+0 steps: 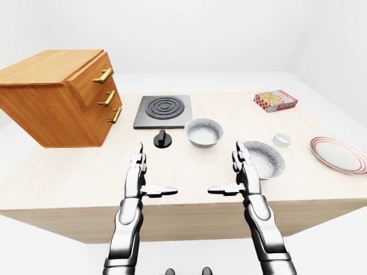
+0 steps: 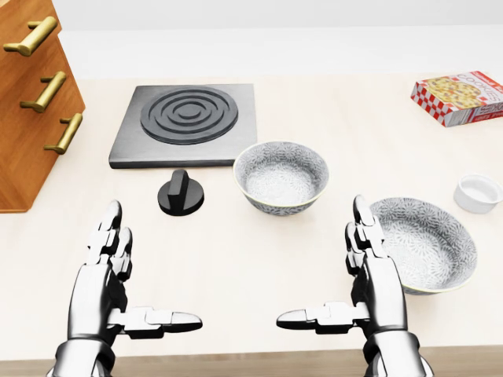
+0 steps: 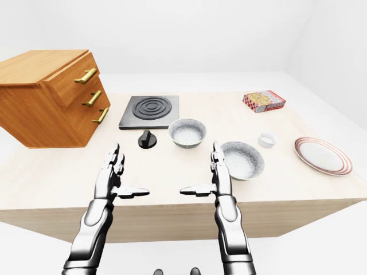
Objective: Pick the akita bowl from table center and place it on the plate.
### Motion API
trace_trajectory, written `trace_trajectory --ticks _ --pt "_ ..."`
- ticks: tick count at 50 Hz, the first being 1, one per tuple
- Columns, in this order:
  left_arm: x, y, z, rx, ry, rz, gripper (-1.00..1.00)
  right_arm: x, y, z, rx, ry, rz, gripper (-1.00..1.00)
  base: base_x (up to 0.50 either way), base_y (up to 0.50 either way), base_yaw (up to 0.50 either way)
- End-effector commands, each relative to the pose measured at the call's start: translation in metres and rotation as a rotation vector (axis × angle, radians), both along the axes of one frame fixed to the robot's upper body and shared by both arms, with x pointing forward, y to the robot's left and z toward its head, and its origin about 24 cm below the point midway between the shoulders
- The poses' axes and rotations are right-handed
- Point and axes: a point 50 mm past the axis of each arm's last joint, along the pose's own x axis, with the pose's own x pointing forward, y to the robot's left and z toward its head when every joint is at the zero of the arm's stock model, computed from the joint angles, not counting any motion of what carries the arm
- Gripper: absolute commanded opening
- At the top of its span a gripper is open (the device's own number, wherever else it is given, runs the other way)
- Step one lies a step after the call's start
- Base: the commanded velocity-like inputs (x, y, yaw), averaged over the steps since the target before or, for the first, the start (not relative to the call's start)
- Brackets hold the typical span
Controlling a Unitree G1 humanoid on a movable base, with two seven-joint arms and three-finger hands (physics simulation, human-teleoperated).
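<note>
Grey-patterned akita bowl [image 2: 280,177] upright, mouth up, round | left hand [image 2: 100,292], right hand [image 2: 380,292] spread apart, empty

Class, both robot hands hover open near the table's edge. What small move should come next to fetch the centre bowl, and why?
Probably reach the right robot hand up-left in the head view toward the centre bowl: it is open, nearer than the left robot hand, and the plate lies to the right.
</note>
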Motion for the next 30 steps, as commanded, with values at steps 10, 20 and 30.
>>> trace_trajectory --ticks 10,20,30 --pt "0.018 0.009 0.025 0.034 -0.046 -0.009 1.00 0.002 -0.011 0.015 -0.036 -0.017 0.006 1.00 0.00 0.00 0.00" --pt "0.023 0.008 0.053 0.050 -0.156 -0.024 1.00 0.009 -0.016 0.039 -0.083 -0.105 -0.016 1.00 0.00 0.00 0.00" --pt "0.018 0.007 0.057 0.047 -0.178 -0.029 1.00 0.008 -0.014 0.036 -0.041 -0.092 -0.013 1.00 0.00 -0.20 0.00"
